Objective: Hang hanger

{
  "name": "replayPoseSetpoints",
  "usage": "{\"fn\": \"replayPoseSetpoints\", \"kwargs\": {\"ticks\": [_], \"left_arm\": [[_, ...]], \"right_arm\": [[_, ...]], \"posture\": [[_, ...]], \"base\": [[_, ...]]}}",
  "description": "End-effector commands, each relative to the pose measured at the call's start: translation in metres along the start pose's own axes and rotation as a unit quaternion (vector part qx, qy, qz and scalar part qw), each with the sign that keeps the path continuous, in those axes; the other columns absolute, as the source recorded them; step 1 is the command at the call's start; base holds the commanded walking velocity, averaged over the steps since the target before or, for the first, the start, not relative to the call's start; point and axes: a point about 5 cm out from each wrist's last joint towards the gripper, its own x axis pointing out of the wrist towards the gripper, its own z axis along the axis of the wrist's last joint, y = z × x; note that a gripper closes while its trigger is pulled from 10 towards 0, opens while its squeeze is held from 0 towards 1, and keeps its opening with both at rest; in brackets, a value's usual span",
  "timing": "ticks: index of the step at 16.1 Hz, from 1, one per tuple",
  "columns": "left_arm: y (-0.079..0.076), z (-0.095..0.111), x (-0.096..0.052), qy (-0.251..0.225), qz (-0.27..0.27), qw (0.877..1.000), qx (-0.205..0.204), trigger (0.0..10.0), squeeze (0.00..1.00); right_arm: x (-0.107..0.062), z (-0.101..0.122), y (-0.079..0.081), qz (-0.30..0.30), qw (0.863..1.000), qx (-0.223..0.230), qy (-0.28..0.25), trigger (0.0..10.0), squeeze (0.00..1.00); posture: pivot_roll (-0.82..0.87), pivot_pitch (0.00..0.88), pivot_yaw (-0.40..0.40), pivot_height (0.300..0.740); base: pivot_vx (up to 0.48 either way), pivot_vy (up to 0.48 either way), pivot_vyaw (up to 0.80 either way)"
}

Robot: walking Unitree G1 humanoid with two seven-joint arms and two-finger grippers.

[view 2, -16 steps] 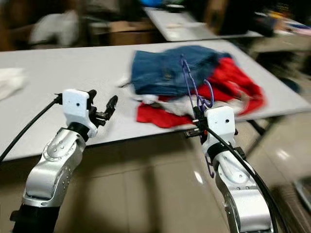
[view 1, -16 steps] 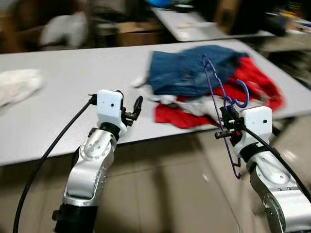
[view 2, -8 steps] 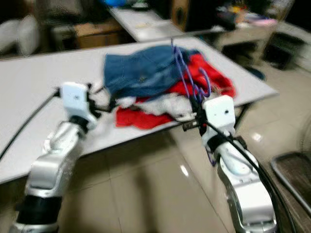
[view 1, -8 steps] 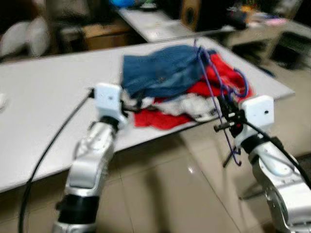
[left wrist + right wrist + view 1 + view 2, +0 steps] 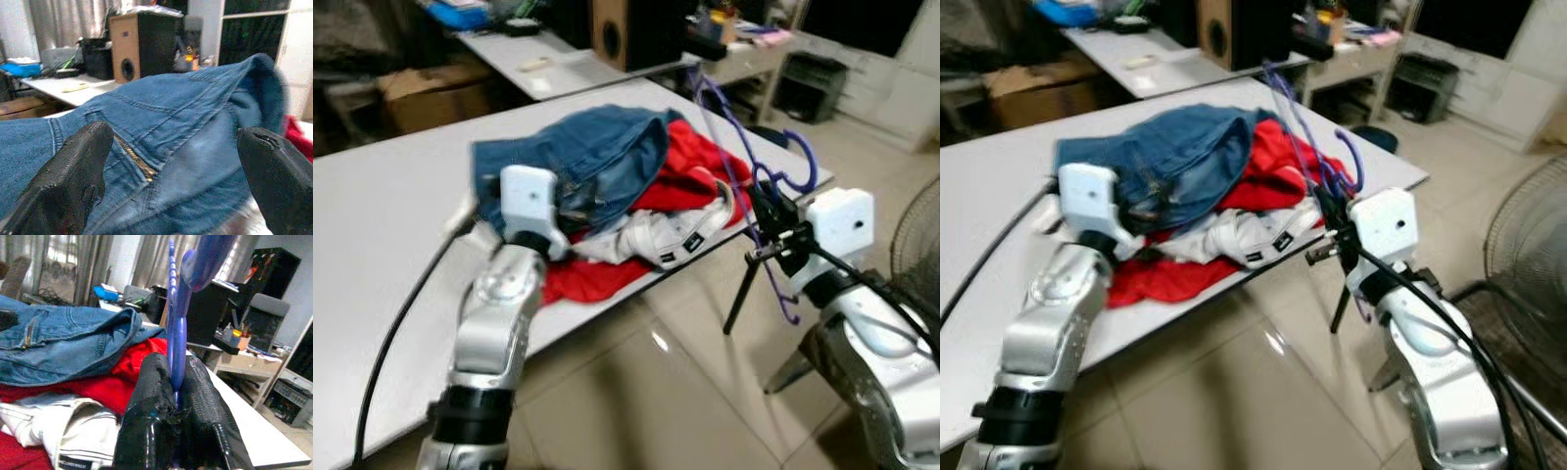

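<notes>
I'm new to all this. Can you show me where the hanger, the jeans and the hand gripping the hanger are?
purple hanger [image 5: 801, 155], left eye view, on its hook.
jeans [image 5: 592, 147], left eye view, mid-fabric.
right hand [image 5: 177, 396], right wrist view, between fingertips.

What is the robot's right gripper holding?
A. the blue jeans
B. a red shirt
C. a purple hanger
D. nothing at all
C: the right gripper has its black fingers pinched on the purple hanger, held upright off the table beside the pile of clothes.
</notes>
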Motion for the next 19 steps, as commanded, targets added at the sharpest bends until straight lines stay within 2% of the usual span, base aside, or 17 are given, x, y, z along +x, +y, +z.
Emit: {"fn": "replayPoseSetpoints", "kwargs": {"ticks": [1, 3, 5, 6, 9, 10, 12, 15, 16, 17, 18, 19], "left_arm": [[-0.004, 0.005, 0.004, -0.012, 0.001, 1.000, 0.019, 10.0, 1.00], [0.000, -0.001, 0.006, 0.002, -0.011, 0.997, 0.073, 10.0, 1.00], [0.007, -0.010, 0.009, 0.027, -0.033, 0.993, 0.106, 10.0, 0.58], [0.012, -0.019, 0.015, 0.051, -0.055, 0.988, 0.139, 10.0, 0.00], [0.018, -0.027, 0.031, 0.072, -0.066, 0.979, 0.178, 10.0, 0.00], [0.020, -0.025, 0.045, 0.068, -0.067, 0.978, 0.186, 10.0, 0.00], [0.020, -0.024, 0.052, 0.069, -0.072, 0.979, 0.179, 10.0, 0.00], [0.019, -0.022, 0.064, 0.068, -0.074, 0.973, 0.206, 10.0, 0.00], [0.021, -0.021, 0.069, 0.072, -0.062, 0.972, 0.216, 8.6, 0.00], [0.026, -0.022, 0.072, 0.080, -0.049, 0.969, 0.230, 5.1, 0.00], [0.028, -0.023, 0.073, 0.084, -0.046, 0.967, 0.238, 5.1, 0.00], [0.031, -0.024, 0.073, 0.085, -0.041, 0.965, 0.246, 4.6, 0.00]], "right_arm": [[-0.003, 0.002, -0.003, 0.017, 1.000, 0.002, -0.001, 10.0, 0.00], [-0.010, -0.001, 0.005, 0.087, 0.996, 0.010, 0.008, 10.0, 0.00], [-0.018, -0.004, 0.010, 0.138, 0.990, 0.004, 0.020, 10.0, 0.00], [-0.024, -0.009, 0.010, 0.168, 0.985, 0.005, 0.037, 10.0, 0.00], [-0.029, -0.013, 0.010, 0.196, 0.979, 0.003, 0.056, 10.0, 0.00], [-0.033, -0.020, 0.008, 0.193, 0.978, -0.004, 0.073, 10.0, 0.00], [-0.033, -0.024, 0.002, 0.167, 0.982, -0.019, 0.084, 10.0, 0.00], [-0.038, -0.030, -0.006, 0.140, 0.985, -0.015, 0.096, 10.0, 0.00], [-0.044, -0.034, -0.008, 0.143, 0.983, -0.023, 0.110, 10.0, 0.00], [-0.051, -0.036, -0.011, 0.142, 0.982, -0.024, 0.121, 10.0, 0.00], [-0.052, -0.037, -0.012, 0.141, 0.982, -0.024, 0.123, 10.0, 0.00], [-0.054, -0.037, -0.012, 0.141, 0.982, -0.025, 0.124, 10.0, 0.00]], "posture": [[-0.10, 0.019, 0.006, 0.740], [-0.09, 0.022, 0.002, 0.740], [-0.09, 0.025, -0.001, 0.740], [-0.09, 0.026, -0.002, 0.740], [-0.10, 0.028, 0.004, 0.740], [-0.10, 0.030, 0.013, 0.740], [-0.11, 0.030, 0.017, 0.740], [-0.12, 0.034, 0.028, 0.740], [-0.12, 0.037, 0.033, 0.740], [-0.12, 0.040, 0.037, 0.740], [-0.12, 0.040, 0.037, 0.740], [-0.13, 0.043, 0.044, 0.740]], "base": [[0.000, 0.000, 0.00], [0.000, 0.000, 0.00], [0.000, 0.000, 0.00], [0.000, 0.000, 0.00], [0.000, 0.000, 0.00], [0.000, 0.000, 0.00], [0.000, 0.000, 0.00], [0.000, 0.000, 0.00], [0.000, 0.000, 0.00], [0.000, 0.000, 0.00], [0.000, 0.000, 0.00], [0.000, 0.000, 0.00]]}}
